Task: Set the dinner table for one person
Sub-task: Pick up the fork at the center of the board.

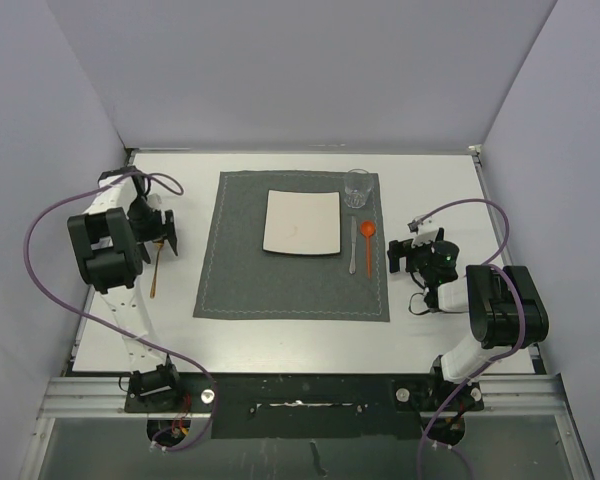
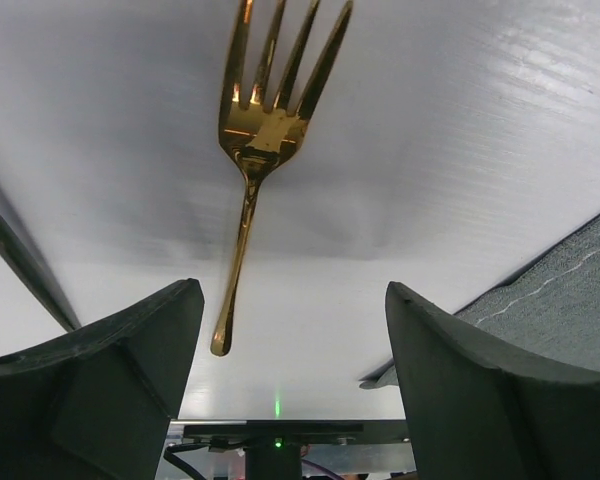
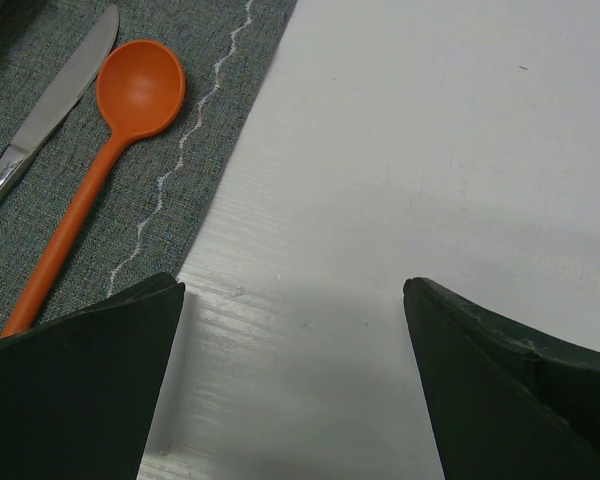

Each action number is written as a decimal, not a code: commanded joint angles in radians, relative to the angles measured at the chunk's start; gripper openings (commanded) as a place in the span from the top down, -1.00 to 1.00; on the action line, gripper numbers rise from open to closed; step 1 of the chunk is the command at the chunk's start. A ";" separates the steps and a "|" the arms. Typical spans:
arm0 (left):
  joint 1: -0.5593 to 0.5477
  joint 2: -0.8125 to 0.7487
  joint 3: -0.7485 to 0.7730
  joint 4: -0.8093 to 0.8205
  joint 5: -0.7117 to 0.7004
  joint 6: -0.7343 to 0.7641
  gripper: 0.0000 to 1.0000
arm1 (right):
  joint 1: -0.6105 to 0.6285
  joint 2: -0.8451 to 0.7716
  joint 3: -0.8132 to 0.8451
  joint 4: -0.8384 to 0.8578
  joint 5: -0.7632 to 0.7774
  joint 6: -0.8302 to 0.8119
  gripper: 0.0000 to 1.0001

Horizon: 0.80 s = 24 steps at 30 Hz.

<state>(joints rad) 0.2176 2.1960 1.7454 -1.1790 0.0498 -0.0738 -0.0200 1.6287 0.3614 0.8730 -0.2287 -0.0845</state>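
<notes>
While the left gripper [image 2: 292,335] hangs low over the table [image 2: 460,130] with its jaws spread wide and nothing between them, a gold fork [image 2: 248,150] lies flat on the white surface just ahead of it. The tines point to the top of the left wrist view and the handle end sits close beside the left-hand finger.

In the top view the table [image 1: 435,185] fills the middle of the frame. The fork [image 1: 154,270] rests at the left of it, off the dark grey placemat [image 1: 280,285] and apart from its left edge. On the mat we see a square white plate [image 1: 302,222], a glass [image 1: 358,187] at the upper right corner, and a knife [image 1: 352,245] and an orange spoon [image 1: 368,240] to the right of the plate.

The right gripper [image 3: 295,330] is also spread and empty, over bare table just right of the mat.

We judge the fork to be the one piece not yet placed. The next move calls for the left gripper to drop astride the thin handle, pinch it off the hard surface, and carry it rightward onto the mat's bare left strip, parallel to the knife.
</notes>
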 commanded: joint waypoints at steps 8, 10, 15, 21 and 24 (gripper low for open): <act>0.032 0.048 0.051 -0.008 0.017 0.003 -0.41 | -0.005 -0.004 0.025 0.050 -0.006 0.003 -0.95; 0.031 0.059 0.055 -0.008 0.021 0.002 -0.39 | -0.005 -0.004 0.025 0.050 -0.006 0.003 -0.96; 0.032 0.081 0.069 -0.010 0.041 0.002 -0.34 | -0.006 -0.004 0.025 0.050 -0.006 0.004 -0.96; 0.031 0.103 0.091 -0.016 0.048 0.002 -0.29 | -0.005 -0.004 0.025 0.050 -0.006 0.003 -0.96; 0.032 0.106 0.086 -0.017 0.044 0.001 -0.13 | -0.005 -0.003 0.025 0.050 -0.006 0.003 -0.96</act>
<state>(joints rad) 0.2443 2.2635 1.7981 -1.1934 0.0708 -0.0750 -0.0200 1.6287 0.3614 0.8730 -0.2287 -0.0845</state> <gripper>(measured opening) 0.623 0.979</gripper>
